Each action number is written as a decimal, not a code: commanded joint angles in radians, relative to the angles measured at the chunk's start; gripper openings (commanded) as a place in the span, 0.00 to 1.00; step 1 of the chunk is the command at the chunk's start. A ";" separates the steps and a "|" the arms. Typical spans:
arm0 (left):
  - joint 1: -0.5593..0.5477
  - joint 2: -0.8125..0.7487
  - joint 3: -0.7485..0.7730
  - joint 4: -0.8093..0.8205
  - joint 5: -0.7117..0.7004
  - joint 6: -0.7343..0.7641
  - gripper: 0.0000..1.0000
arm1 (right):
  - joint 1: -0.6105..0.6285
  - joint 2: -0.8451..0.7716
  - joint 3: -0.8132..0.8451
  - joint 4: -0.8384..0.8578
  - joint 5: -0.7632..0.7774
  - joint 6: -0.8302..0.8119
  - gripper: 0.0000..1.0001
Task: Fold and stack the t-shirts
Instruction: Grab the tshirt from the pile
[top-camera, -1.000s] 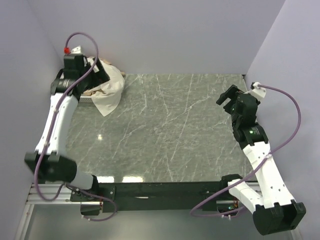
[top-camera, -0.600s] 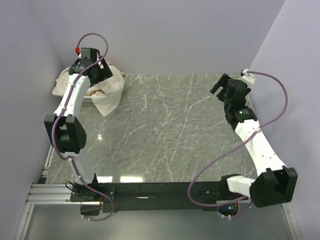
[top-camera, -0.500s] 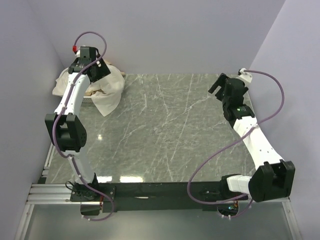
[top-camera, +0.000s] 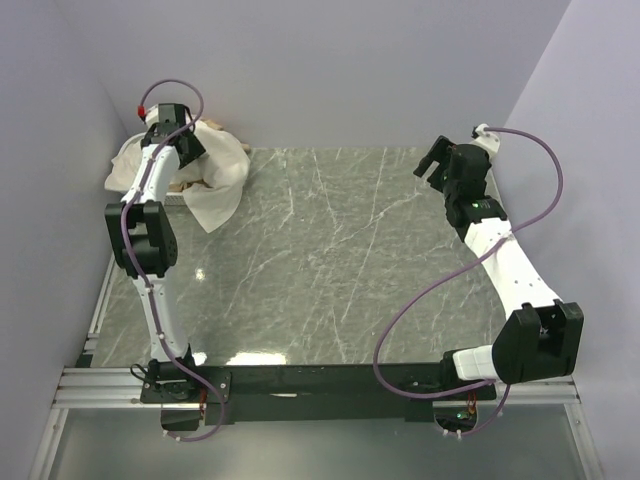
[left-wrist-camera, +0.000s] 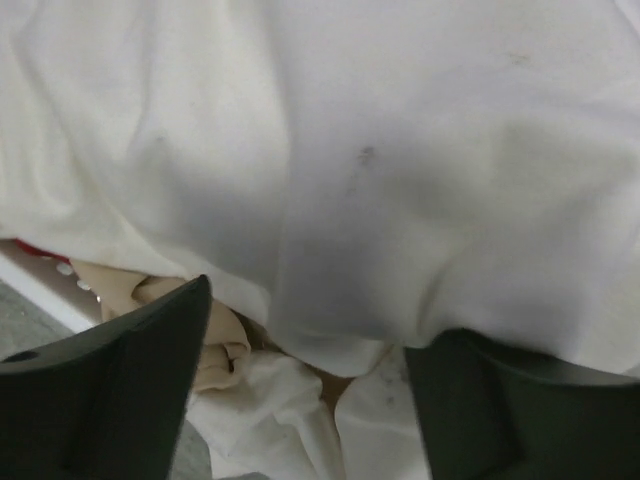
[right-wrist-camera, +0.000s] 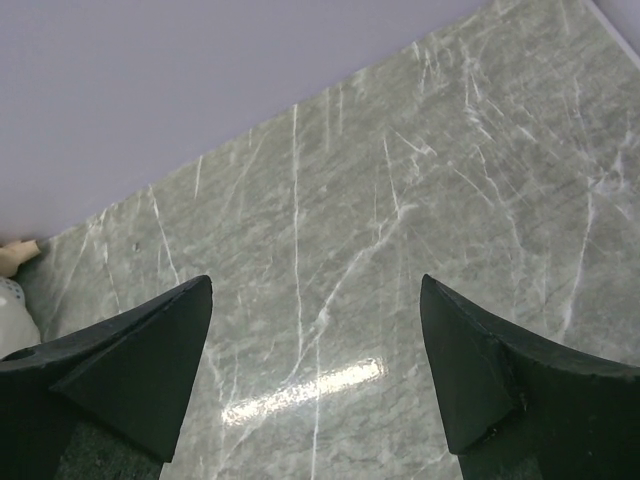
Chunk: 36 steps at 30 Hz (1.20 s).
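Observation:
A pile of t-shirts sits in the back left corner, with a large cream-white t-shirt (top-camera: 222, 178) draped on top and spilling onto the table. My left gripper (top-camera: 186, 150) hangs right over the pile. In the left wrist view the cream-white t-shirt (left-wrist-camera: 400, 180) fills the frame. A tan t-shirt (left-wrist-camera: 218, 345) and a sliver of red cloth (left-wrist-camera: 30, 248) show beneath it. My left gripper (left-wrist-camera: 320, 312) is open with a hanging fold of white cloth between its fingers, not pinched. My right gripper (top-camera: 438, 162) (right-wrist-camera: 315, 285) is open above bare marble at the back right.
The white basket's rim (left-wrist-camera: 48, 288) shows under the pile, and a strip of it (top-camera: 168, 199) sits beside the draped cloth. The grey marble table (top-camera: 340, 260) lies between the arms. Lilac walls close in the back and both sides.
The left arm has swung deeper into the back left corner, settling over the pile. The right arm has stretched toward the back wall, carrying its gripper up and left. Both stay open.

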 joint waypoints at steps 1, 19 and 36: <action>-0.008 -0.011 0.046 0.079 0.034 0.047 0.77 | -0.006 -0.002 0.041 0.015 -0.021 0.010 0.90; -0.010 -0.532 -0.248 0.272 0.279 -0.122 0.00 | -0.004 -0.106 0.010 -0.035 -0.052 0.021 0.85; -0.310 -0.674 -0.090 0.608 0.632 -0.280 0.00 | -0.004 -0.335 -0.114 -0.132 -0.012 0.034 0.84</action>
